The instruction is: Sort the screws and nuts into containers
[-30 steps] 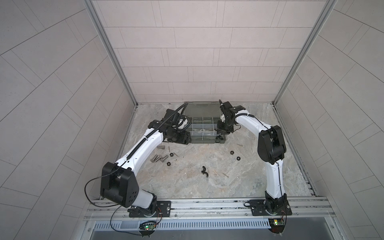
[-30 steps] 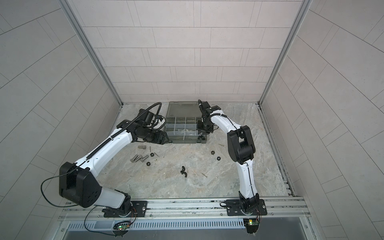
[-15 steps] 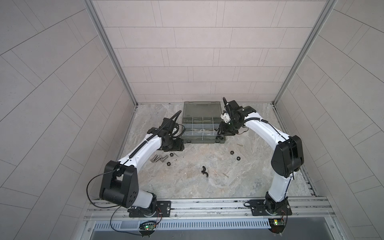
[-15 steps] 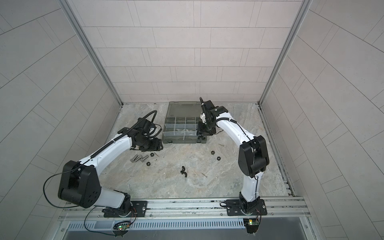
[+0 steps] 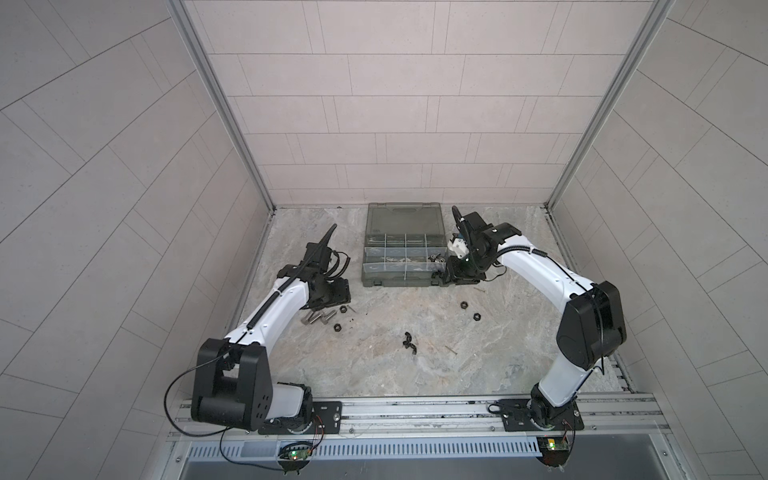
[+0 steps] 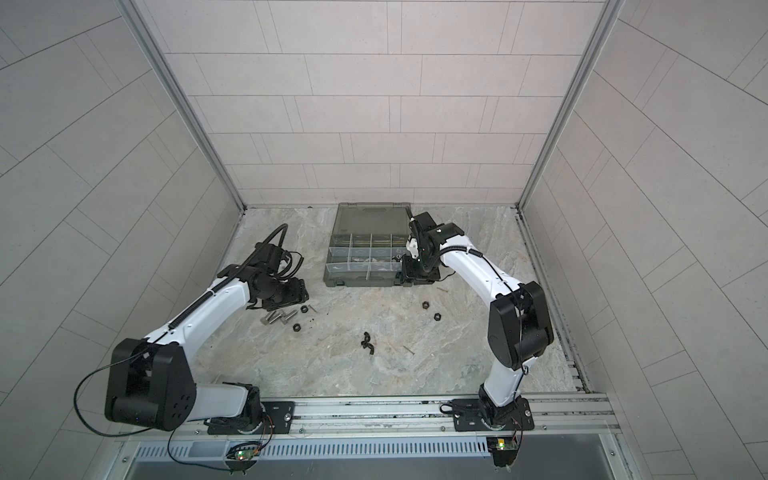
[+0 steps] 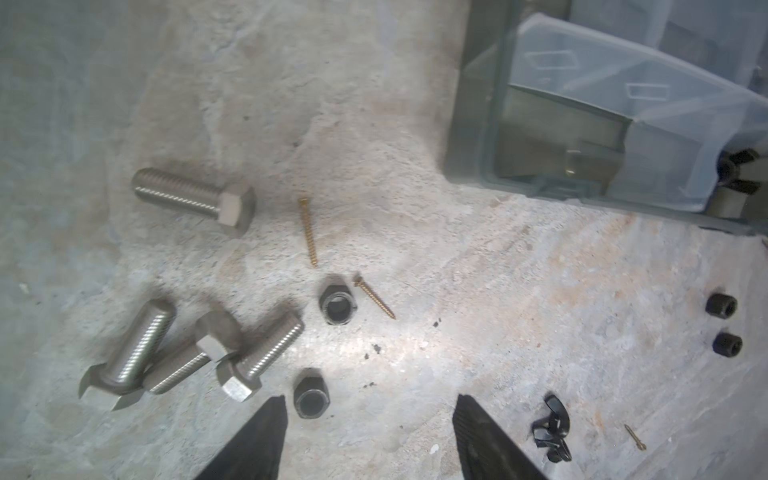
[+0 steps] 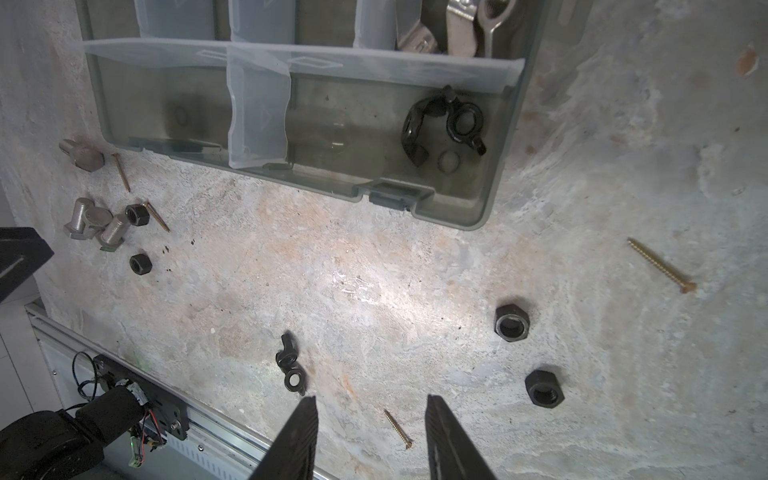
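Left wrist view: left gripper (image 7: 370, 399) wide open, empty, above desk (image 7: 415, 208); hex nut (image 7: 311, 395) beside one jaw, small, hard, probably slick, pinch across flats; bolts (image 7: 270, 353) beyond, heavier, may roll, take mid-shank; case (image 7: 478, 124) farthest; right gripper (image 8: 372, 399) half open, empty.

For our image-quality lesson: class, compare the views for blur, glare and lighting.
Left wrist view: the silver bolts look fairly sharp, and a bright patch glares on the table. Right wrist view: sharper, the black hex nuts crisp, with similar glare. Both top views: soft, even light.
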`<state>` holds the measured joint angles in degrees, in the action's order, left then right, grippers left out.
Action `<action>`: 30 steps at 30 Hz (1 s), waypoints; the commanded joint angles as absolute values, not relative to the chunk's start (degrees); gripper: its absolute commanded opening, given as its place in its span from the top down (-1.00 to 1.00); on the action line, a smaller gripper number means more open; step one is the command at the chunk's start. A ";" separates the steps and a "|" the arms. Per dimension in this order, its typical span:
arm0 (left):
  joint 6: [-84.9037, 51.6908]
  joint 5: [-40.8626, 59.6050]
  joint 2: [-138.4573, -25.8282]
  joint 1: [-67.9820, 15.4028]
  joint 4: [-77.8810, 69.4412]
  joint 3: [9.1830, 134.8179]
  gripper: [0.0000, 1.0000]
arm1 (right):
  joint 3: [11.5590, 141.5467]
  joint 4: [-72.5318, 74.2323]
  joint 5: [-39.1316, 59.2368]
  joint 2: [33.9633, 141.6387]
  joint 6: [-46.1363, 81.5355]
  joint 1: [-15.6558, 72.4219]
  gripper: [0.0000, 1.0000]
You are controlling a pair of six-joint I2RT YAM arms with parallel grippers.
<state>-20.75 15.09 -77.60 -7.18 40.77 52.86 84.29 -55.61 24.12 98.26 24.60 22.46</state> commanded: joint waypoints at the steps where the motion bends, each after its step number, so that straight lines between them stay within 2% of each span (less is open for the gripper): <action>1: -23.36 14.44 -76.11 -5.87 41.92 51.34 -0.37 | 83.38 -55.97 24.17 96.40 23.22 22.59 0.12; 17: -26.54 16.58 -76.33 -4.05 41.67 49.05 -0.31 | 81.38 -57.07 24.40 97.36 20.13 22.07 0.11; 23: -25.58 17.66 -74.15 -6.41 41.82 48.60 -0.31 | 80.61 -57.77 24.87 97.39 19.14 22.37 0.12; 30: -25.58 21.22 -69.48 -8.52 41.73 48.46 -0.34 | 79.54 -58.20 23.31 97.97 19.09 26.76 0.13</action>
<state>-25.96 19.29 -71.99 -7.40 40.97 48.97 80.60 -56.40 24.49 98.02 19.81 24.73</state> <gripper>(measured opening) 0.665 0.434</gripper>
